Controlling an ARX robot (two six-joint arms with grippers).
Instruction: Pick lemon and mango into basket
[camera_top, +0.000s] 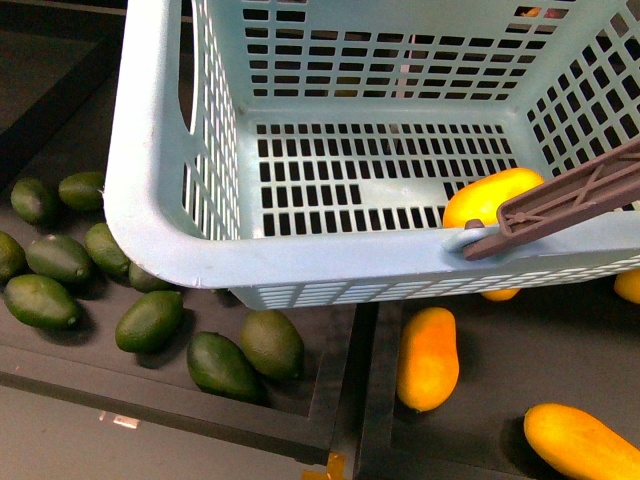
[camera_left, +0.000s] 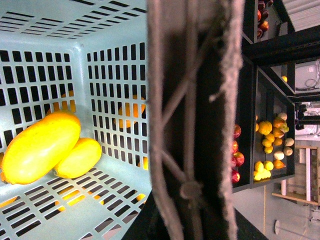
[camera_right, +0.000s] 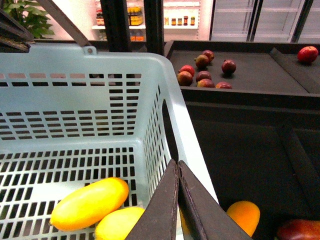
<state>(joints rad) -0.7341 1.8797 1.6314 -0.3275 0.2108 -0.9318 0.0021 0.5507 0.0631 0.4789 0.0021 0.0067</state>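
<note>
Right gripper (camera_right: 177, 172), its two dark fingers pressed together with nothing between them, hangs over the rim of the light aqua slotted plastic basket (camera_right: 75, 62). Just below it, on the basket floor, the long smooth yellow-orange mango (camera_right: 90, 202) lies touching the smaller oval yellow lemon (camera_right: 120, 224). Left gripper: can't tell, the brown handle (camera_left: 192, 120) fills the middle of that wrist view.

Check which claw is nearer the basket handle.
Left. The handle fills the middle of the left wrist view up close, though that claw itself is partly hidden. The right claw, shut, sits by the basket side rim, the handle across at the far end.
</note>
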